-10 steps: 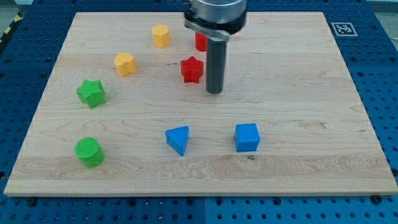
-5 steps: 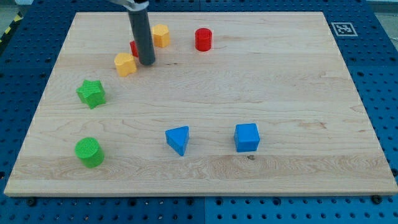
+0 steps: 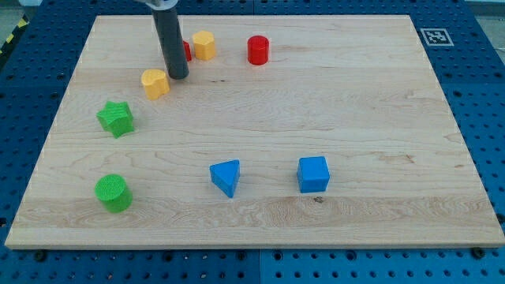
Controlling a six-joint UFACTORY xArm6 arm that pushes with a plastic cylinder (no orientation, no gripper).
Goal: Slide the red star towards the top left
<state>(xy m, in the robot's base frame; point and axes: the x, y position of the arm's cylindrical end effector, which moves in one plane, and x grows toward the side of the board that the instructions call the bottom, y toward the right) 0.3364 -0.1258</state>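
Observation:
The red star (image 3: 186, 50) lies near the view's top left and is mostly hidden behind my rod; only a red sliver shows at the rod's right edge. My tip (image 3: 177, 76) rests on the board just below the star. A yellow block (image 3: 204, 45) sits right of the star, close to it. Another yellow block (image 3: 155, 83) sits just left of and slightly below my tip.
A red cylinder (image 3: 257, 50) stands at the top middle. A green star (image 3: 115, 118) and a green cylinder (image 3: 113, 192) are at the left. A blue triangle (image 3: 226, 177) and a blue cube (image 3: 313, 173) are at the lower middle.
My tip swept from the board's middle to the upper left, pushing the red star up and left. In the last half second it moved slightly further left, nudging the lower yellow block left.

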